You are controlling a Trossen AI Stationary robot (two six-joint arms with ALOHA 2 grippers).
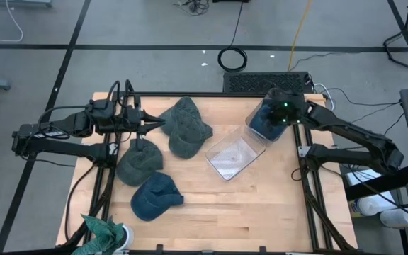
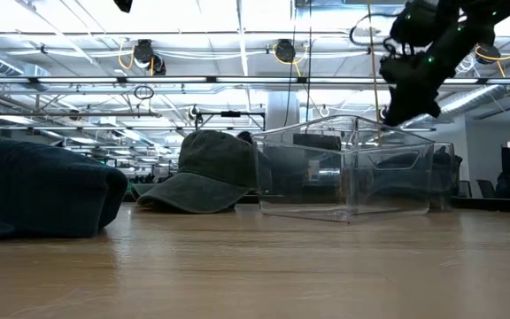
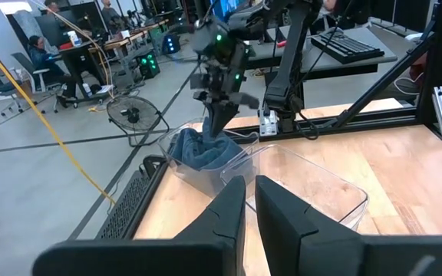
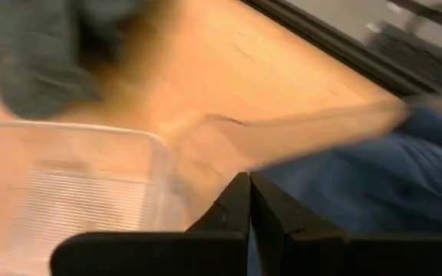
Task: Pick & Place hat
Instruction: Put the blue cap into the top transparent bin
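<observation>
- The blue hat (image 3: 202, 149) I am placing sits bunched in the farther of two clear bins (image 1: 236, 157), near the surface's far right corner; from above my right arm covers most of it.
- My right claw (image 3: 222, 115) is over that bin with its fingers closed together. Its tips reach down to the cloth, but I cannot tell whether they pinch it.
- My right wrist view is smeared: blue fabric (image 4: 359, 192) beside a bin's rim (image 4: 113, 132), little else clear.
- In the low view the bins' walls (image 2: 352, 177) blur what lies inside, so the hat is hard to make out there.
- My left claw (image 1: 154, 127) hangs over the far left part of the surface, fingers nearly shut with only a slit between them and nothing in it.
- Two green-grey hats (image 1: 186, 126) overlap at the far middle; where one ends and the other begins is unclear.
- A grey hat (image 1: 139, 161) lies just below my left claw, and another blue hat (image 1: 155, 196) lies nearer the near edge.
- A green crumpled thing (image 1: 103, 230) at the near left corner is cut off by the picture's edge.
</observation>
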